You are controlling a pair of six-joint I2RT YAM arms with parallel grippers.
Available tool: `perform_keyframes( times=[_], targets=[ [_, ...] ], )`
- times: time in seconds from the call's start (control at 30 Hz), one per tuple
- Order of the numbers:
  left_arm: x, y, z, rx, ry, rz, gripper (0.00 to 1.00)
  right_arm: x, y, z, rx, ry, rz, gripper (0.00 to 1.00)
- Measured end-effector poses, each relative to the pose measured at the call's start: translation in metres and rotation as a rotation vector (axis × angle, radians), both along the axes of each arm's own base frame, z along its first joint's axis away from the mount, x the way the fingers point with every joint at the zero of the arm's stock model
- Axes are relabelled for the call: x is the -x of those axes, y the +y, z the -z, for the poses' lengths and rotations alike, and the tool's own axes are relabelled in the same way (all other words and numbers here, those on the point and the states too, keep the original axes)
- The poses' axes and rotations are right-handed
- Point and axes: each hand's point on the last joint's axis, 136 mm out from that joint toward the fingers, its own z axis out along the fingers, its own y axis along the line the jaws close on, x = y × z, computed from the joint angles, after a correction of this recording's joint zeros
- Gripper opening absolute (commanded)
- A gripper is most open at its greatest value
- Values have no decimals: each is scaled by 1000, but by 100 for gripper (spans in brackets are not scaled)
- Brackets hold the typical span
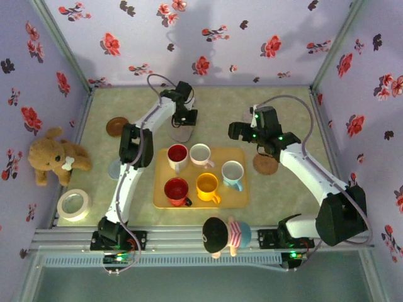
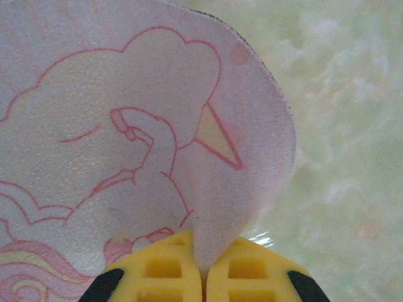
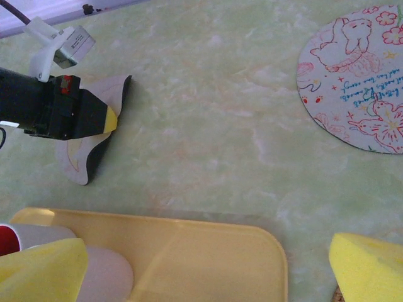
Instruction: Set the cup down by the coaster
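The pale green marbled counter (image 1: 214,113) carries a yellow tray (image 1: 239,200) at the centre of the overhead frame. The left arm (image 1: 135,163) reaches up past the tray's left edge and the right arm (image 1: 315,182) bends in from the lower right. A brown teddy bear (image 1: 55,160) sits at the left edge, and a striped doll (image 1: 225,235) lies at the bottom centre. Five cups stand upright on the tray, none of them held: a red-lined white cup (image 1: 177,156), a plain white cup (image 1: 201,154), a light blue cup (image 1: 232,173), a red cup (image 1: 177,190) and a yellow cup (image 1: 208,186). A brown coaster (image 1: 117,126) lies at the upper left and another brown coaster (image 1: 266,165) lies just right of the tray. A tape roll (image 1: 62,204) lies at the lower left. Just above the tray, the left fingers (image 2: 170,274) are pressed together on the rim of a pink coaster (image 2: 126,126), which buckles upward in their pinch. The right fingers (image 3: 44,270) are spread wide over the tray's far corner, touching nothing.
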Motion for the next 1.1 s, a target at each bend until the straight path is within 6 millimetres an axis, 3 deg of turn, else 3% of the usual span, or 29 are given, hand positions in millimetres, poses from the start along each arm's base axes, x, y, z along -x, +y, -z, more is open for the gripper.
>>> perform_keyframes(
  times=[0.33,0.47,0.83,1.1],
  targets=[
    [1,-35,-20,112,-30,42,0,0,0,0,3,0,2,99],
    [2,-43,-22,139,-29,55,4,-1,0,3,5,5,2,99],
    [3,-49,-14,173,7,32,48,-3,1,14,17,32,1,100],
    [-1,-51,-22,194,-3,9,82,-7,3,15,20,40,1,99]
  ],
)
